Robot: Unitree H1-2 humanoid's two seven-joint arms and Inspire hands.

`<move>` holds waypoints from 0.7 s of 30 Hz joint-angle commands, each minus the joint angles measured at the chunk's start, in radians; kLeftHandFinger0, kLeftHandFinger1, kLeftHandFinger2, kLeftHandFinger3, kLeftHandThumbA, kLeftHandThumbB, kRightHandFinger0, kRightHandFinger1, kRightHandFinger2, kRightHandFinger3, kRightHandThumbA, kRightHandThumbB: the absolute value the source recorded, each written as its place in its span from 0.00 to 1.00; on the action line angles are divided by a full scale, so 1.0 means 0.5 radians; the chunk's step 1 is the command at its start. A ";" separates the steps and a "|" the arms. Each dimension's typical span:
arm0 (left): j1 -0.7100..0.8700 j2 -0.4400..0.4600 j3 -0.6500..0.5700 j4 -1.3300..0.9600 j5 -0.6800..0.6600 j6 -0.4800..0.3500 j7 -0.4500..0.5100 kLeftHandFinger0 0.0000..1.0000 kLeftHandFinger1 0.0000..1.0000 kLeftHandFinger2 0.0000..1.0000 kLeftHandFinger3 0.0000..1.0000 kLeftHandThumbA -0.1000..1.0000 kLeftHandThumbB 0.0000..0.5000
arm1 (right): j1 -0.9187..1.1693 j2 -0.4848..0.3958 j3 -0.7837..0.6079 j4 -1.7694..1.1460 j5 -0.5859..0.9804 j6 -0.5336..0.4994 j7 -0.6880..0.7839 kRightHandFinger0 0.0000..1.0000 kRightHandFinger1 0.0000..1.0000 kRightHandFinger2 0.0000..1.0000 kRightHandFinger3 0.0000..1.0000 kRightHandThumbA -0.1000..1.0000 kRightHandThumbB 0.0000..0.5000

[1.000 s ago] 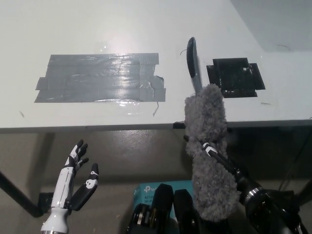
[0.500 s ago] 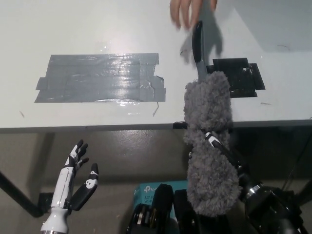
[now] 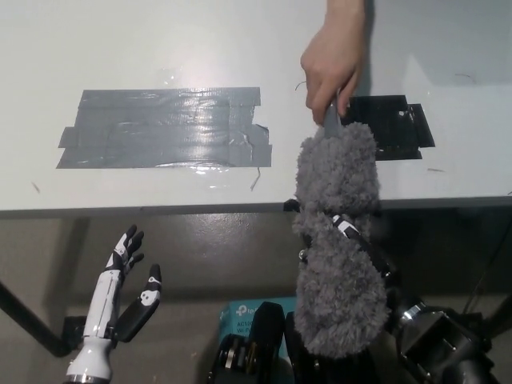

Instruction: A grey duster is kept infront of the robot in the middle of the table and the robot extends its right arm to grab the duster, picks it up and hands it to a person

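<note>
At the lower left, the white left hand [image 3: 120, 300] rests below the near edge of the bench [image 3: 160, 48], away from it, with its fingers spread apart and nothing in them. Above it, on the white bench top, a wide patch of grey tape [image 3: 164, 128] lies flat, made of overlapping strips with a ragged right end. Near the bottom middle, under the bench edge, part of a teal box [image 3: 244, 312] shows.

Right of centre, the grey duster [image 3: 336, 240] stands nearly upright and is off the bench surface, its fluffy head spanning from over the bench's near edge down to below it. The black right hand [image 3: 348, 240] is buried in the fluff at the middle of the head; only a few of its fingers show among the fibres, wrapped on the duster and holding it. The black right arm runs down from there to the bottom right corner.

At the top of the duster, a person's hand [image 3: 332, 68] reaches in from the upper edge and closes around the handle just above the fluffy head, so little of the handle shows. Just right of that, a black square patch [image 3: 396, 124] lies flat on the bench, partly hidden by the duster head.
</note>
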 commanded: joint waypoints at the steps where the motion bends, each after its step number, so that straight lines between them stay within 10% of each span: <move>1: -0.061 0.046 0.006 -0.082 0.021 -0.044 0.002 0.95 1.00 1.00 1.00 0.51 0.26 | -0.095 -0.021 0.062 -0.112 0.274 0.008 -0.014 0.00 0.31 0.83 1.00 0.00 0.32; 2: -0.060 0.045 0.007 -0.087 0.016 -0.034 -0.002 0.95 1.00 1.00 1.00 0.52 0.27 | -0.097 -0.033 0.074 -0.104 0.255 0.008 0.026 0.05 0.44 0.99 1.00 0.00 0.41; 3: -0.061 0.045 0.006 -0.094 0.010 -0.018 -0.007 0.95 1.00 1.00 1.00 0.52 0.28 | -0.101 -0.048 0.085 -0.096 0.239 0.008 0.065 0.01 0.40 0.88 1.00 0.00 0.40; 4: -0.065 0.045 0.006 -0.091 0.011 -0.020 -0.006 0.94 1.00 1.00 1.00 0.52 0.28 | -0.104 -0.064 0.097 -0.090 0.234 0.008 0.118 0.20 0.64 1.00 1.00 0.12 0.34; 5: -0.066 0.046 0.004 -0.085 0.008 -0.032 -0.006 0.94 1.00 1.00 1.00 0.52 0.27 | -0.101 -0.094 0.120 -0.076 0.189 0.008 0.284 0.77 1.00 1.00 1.00 0.43 0.57; 6: -0.066 0.046 0.004 -0.085 0.008 -0.032 -0.006 0.94 1.00 1.00 1.00 0.52 0.27 | -0.101 -0.094 0.120 -0.076 0.189 0.008 0.284 0.77 1.00 1.00 1.00 0.43 0.57; 7: -0.065 0.047 0.004 -0.080 0.006 -0.038 -0.007 0.94 1.00 1.00 1.00 0.52 0.27 | -0.093 -0.096 0.120 -0.070 0.151 0.008 0.369 1.00 1.00 1.00 1.00 0.55 0.68; 15: -0.061 0.042 0.003 -0.089 0.018 -0.040 0.002 0.93 1.00 1.00 1.00 0.52 0.27 | -0.063 -0.122 0.098 -0.034 -0.234 -0.148 0.822 1.00 1.00 1.00 1.00 0.99 0.97; 21: -0.064 0.043 -0.002 -0.079 0.006 -0.049 -0.007 0.94 1.00 1.00 1.00 0.52 0.28 | -0.060 -0.151 0.080 -0.020 -0.457 -0.292 0.903 1.00 1.00 1.00 1.00 1.00 1.00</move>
